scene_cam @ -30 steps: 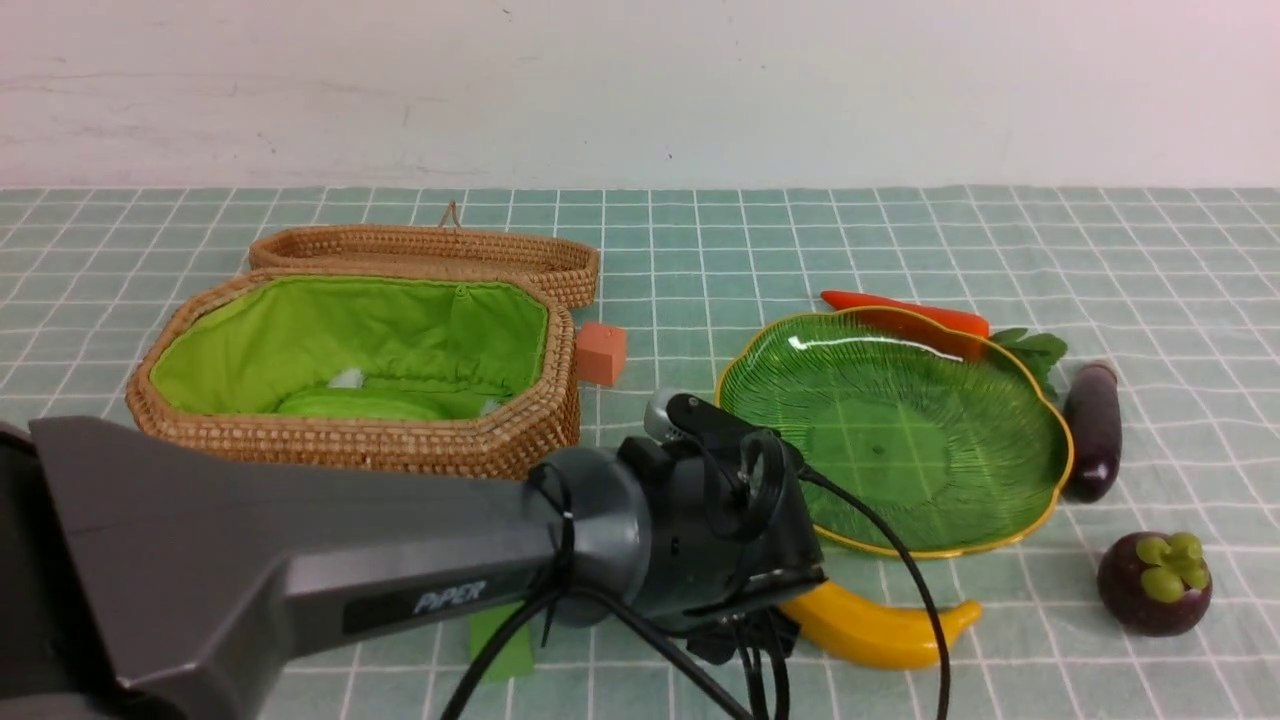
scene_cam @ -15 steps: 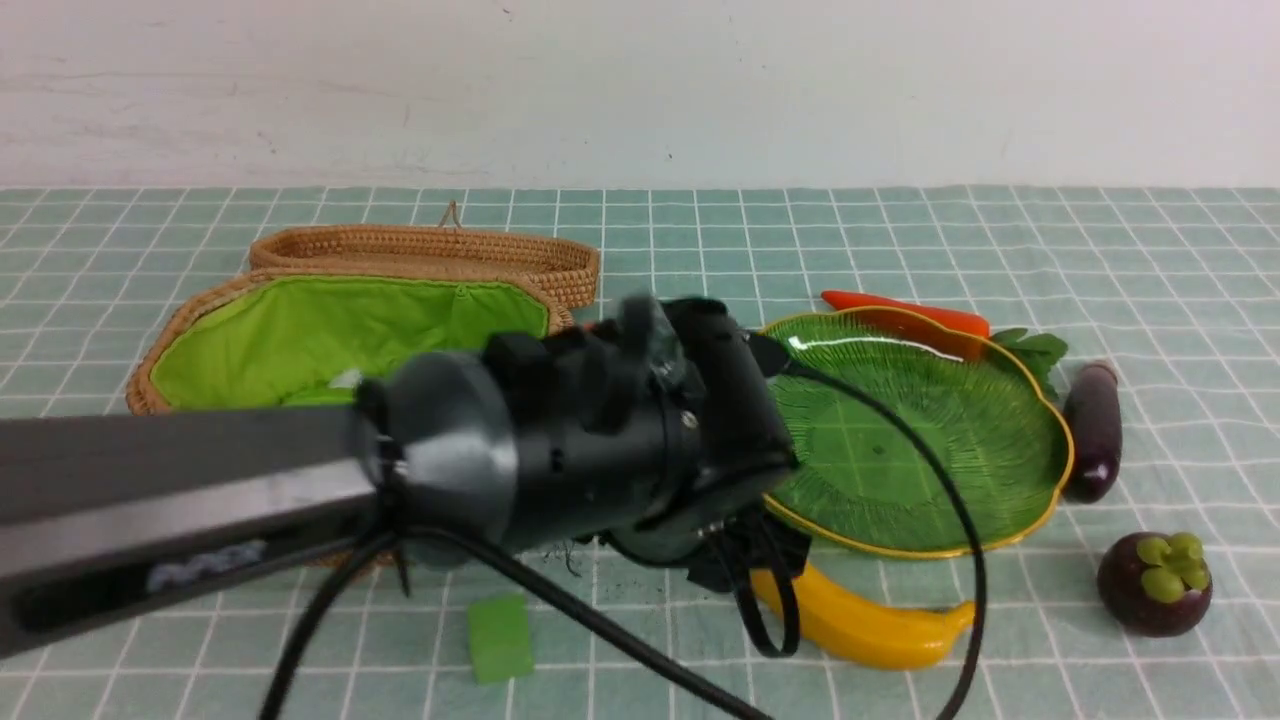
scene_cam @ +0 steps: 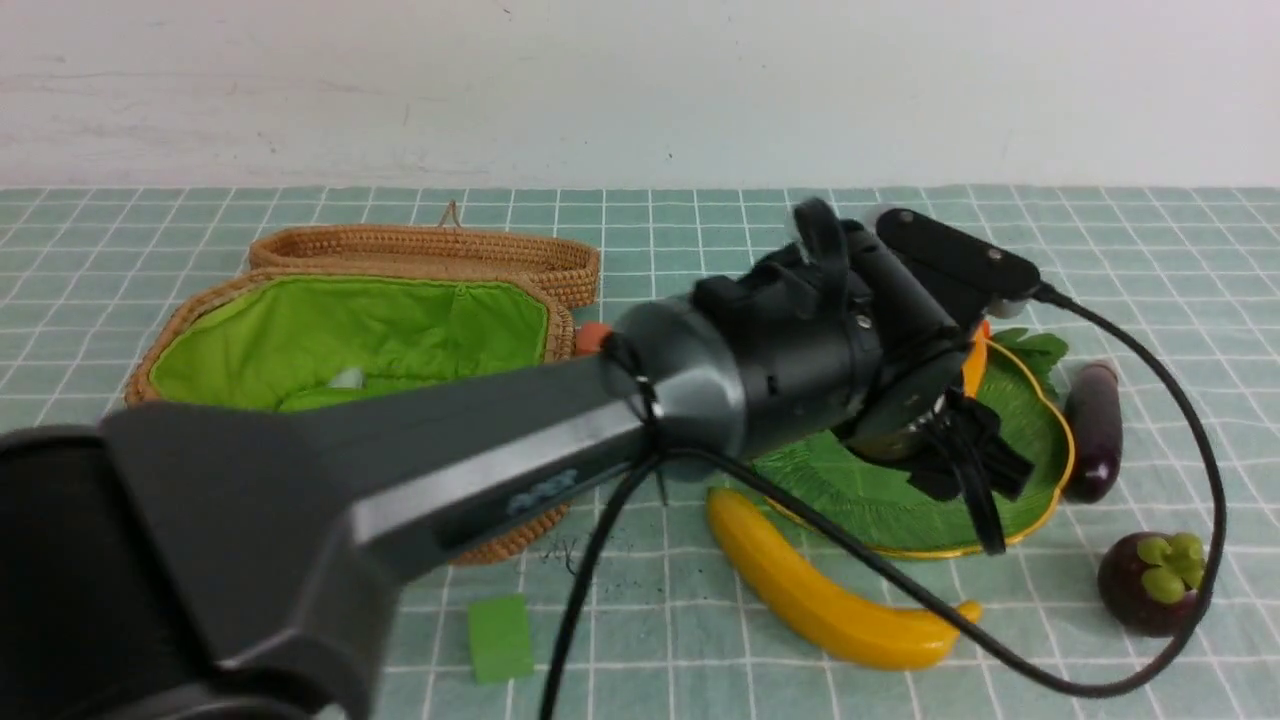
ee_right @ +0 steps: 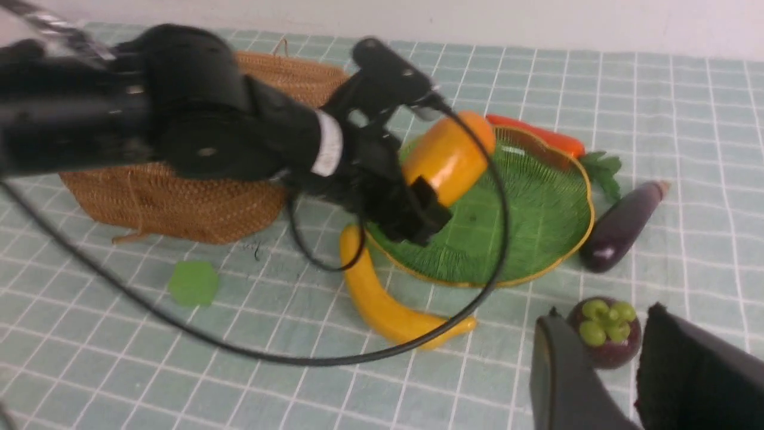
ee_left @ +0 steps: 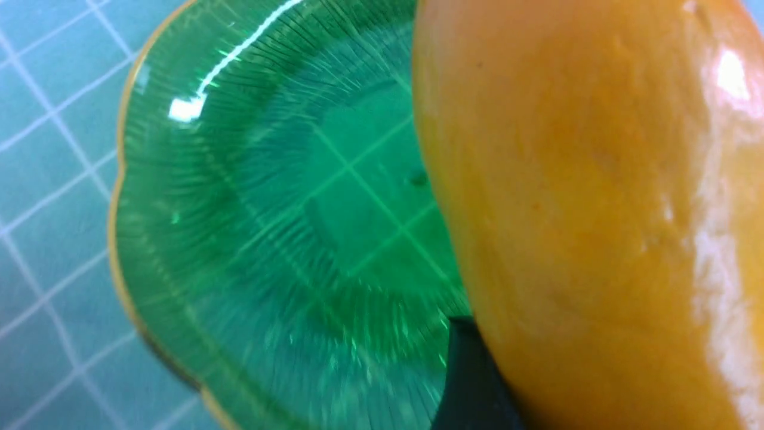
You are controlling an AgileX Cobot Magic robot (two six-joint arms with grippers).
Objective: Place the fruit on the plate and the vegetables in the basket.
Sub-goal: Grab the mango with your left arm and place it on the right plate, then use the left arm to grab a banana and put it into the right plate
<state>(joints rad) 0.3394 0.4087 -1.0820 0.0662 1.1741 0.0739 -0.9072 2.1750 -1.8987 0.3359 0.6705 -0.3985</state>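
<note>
The plate looks like translucent green glass, ribbed all over and very shiny, with a gold-coloured rim. The mango is smooth and glossy with bright glare on its skin. There's the same wet-look shine on the banana, eggplant and mangosteen. The basket is rough woven wicker, and its lining is soft matt cloth. The tablecloth is matt fabric too. The arm casing is matt grey, probably plastic, though it's blurry up close. The cable looks dull, rubbery black.
</note>
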